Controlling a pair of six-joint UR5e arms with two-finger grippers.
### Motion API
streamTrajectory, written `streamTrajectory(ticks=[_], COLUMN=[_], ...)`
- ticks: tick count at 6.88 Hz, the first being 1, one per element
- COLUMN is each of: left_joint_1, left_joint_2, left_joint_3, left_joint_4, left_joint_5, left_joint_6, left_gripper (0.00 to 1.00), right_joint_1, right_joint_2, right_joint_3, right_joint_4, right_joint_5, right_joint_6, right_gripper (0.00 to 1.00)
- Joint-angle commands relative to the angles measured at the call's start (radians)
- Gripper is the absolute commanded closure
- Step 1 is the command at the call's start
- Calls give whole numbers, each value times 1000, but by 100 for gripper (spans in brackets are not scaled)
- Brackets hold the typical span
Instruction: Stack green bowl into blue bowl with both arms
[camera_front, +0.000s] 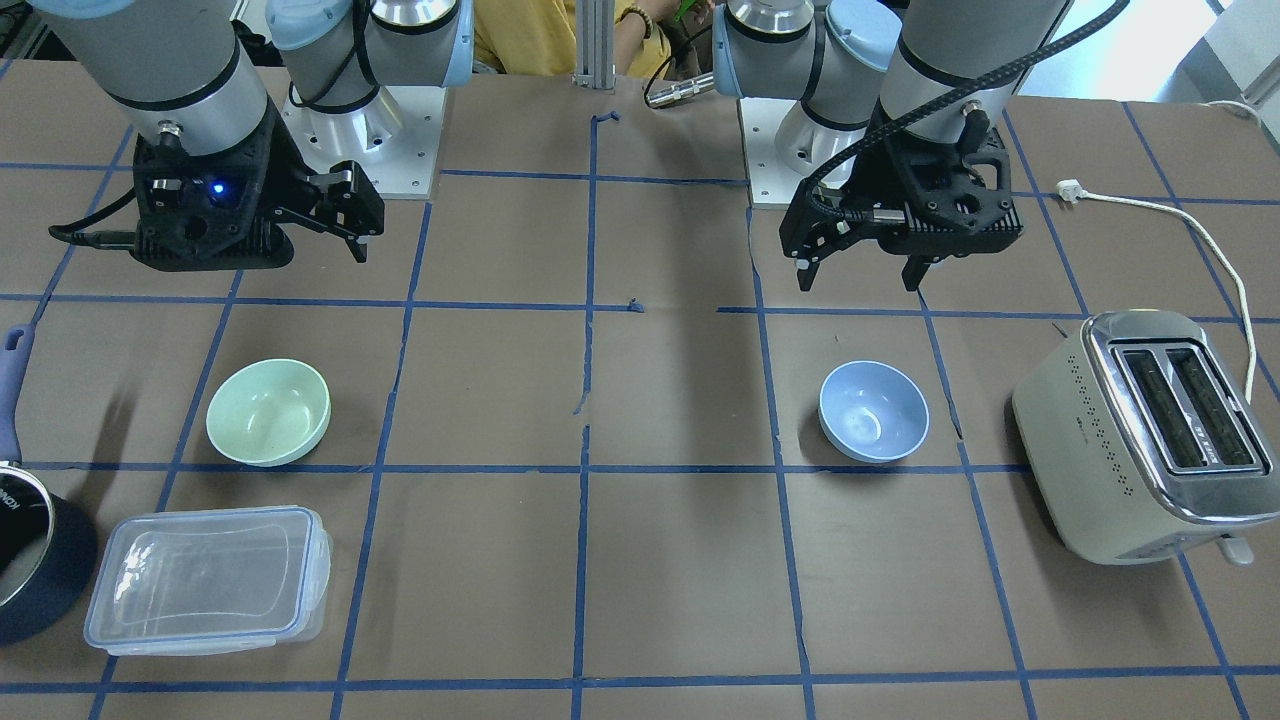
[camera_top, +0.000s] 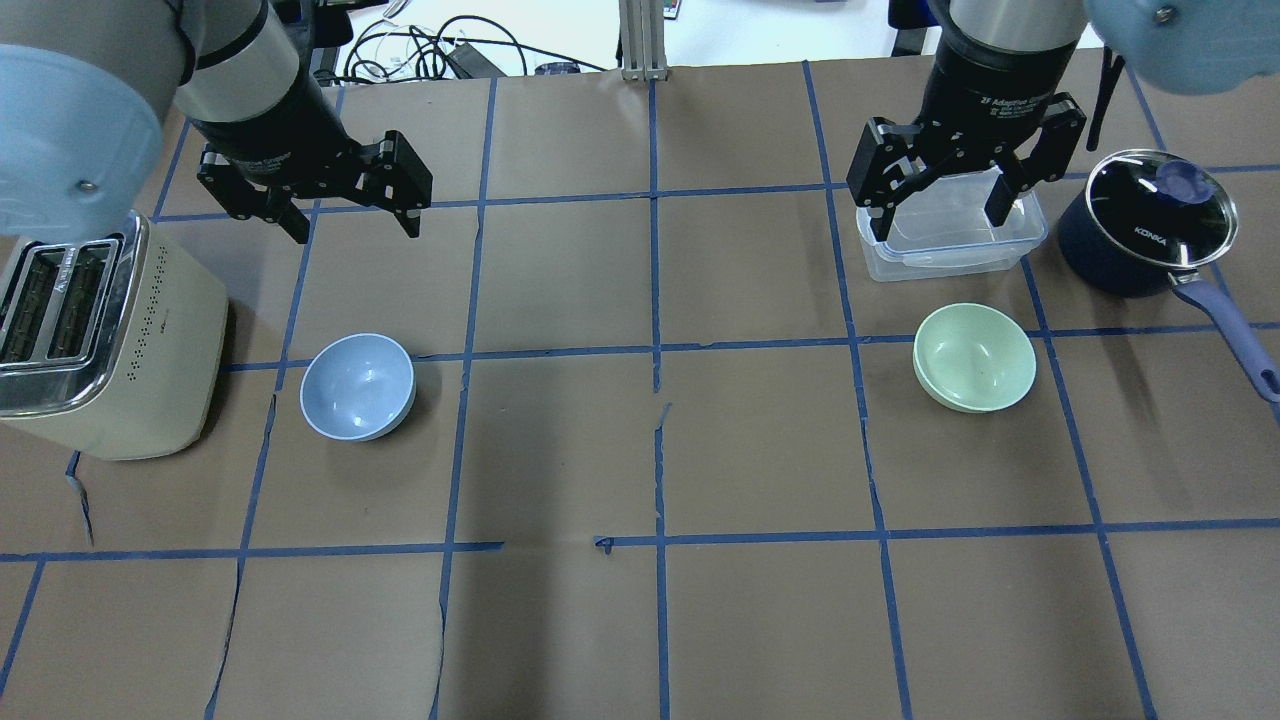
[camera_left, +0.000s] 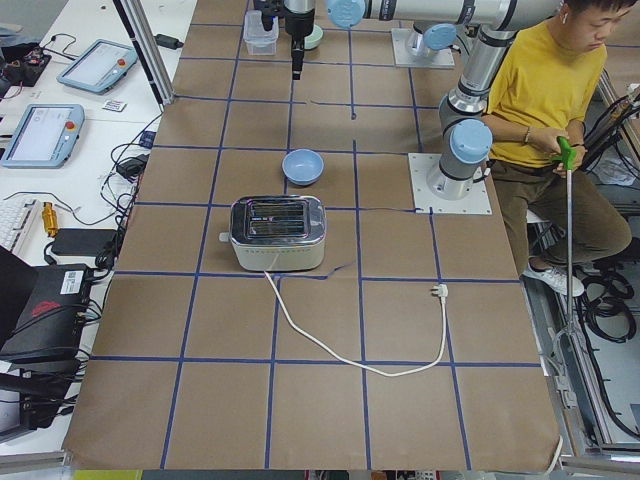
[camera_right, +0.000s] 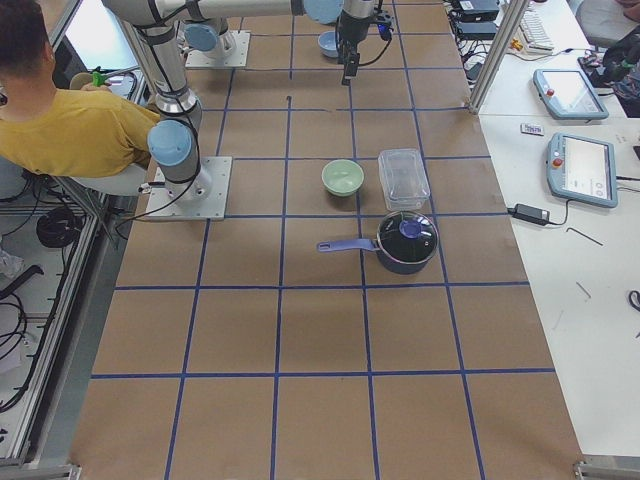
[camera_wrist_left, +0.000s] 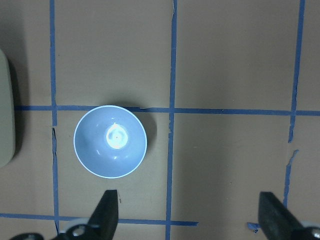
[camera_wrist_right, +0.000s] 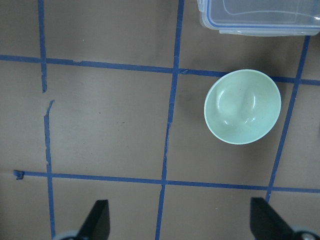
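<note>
The blue bowl (camera_top: 357, 387) stands upright and empty on the table's left half; it also shows in the front view (camera_front: 873, 411) and the left wrist view (camera_wrist_left: 110, 141). The green bowl (camera_top: 974, 357) stands upright and empty on the right half, also in the front view (camera_front: 268, 412) and the right wrist view (camera_wrist_right: 242, 106). My left gripper (camera_top: 355, 225) is open and empty, held above the table beyond the blue bowl. My right gripper (camera_top: 938, 222) is open and empty, above the table near the green bowl. Neither gripper touches a bowl.
A cream toaster (camera_top: 90, 350) stands left of the blue bowl, its white cord (camera_left: 350, 350) trailing across the table. A clear plastic container (camera_top: 950, 245) and a dark navy saucepan (camera_top: 1145, 225) with a lid lie beyond the green bowl. A person in yellow (camera_left: 540, 90) sits behind the robot.
</note>
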Motion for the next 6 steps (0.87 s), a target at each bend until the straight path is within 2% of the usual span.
streamTrajectory(ticks=[1,6], left_joint_1=[7,11], left_joint_2=[-2,4], left_joint_3=[1,-1], left_joint_4=[1,1], left_joint_5=[-5,-17], left_joint_6=[4,4], left_gripper=[0,0], right_joint_1=[2,3], right_joint_2=[1,4], right_joint_3=[0,5], right_joint_4=[-2,0], right_joint_5=[1,1], right_joint_6=[0,-2], right_gripper=[0,0])
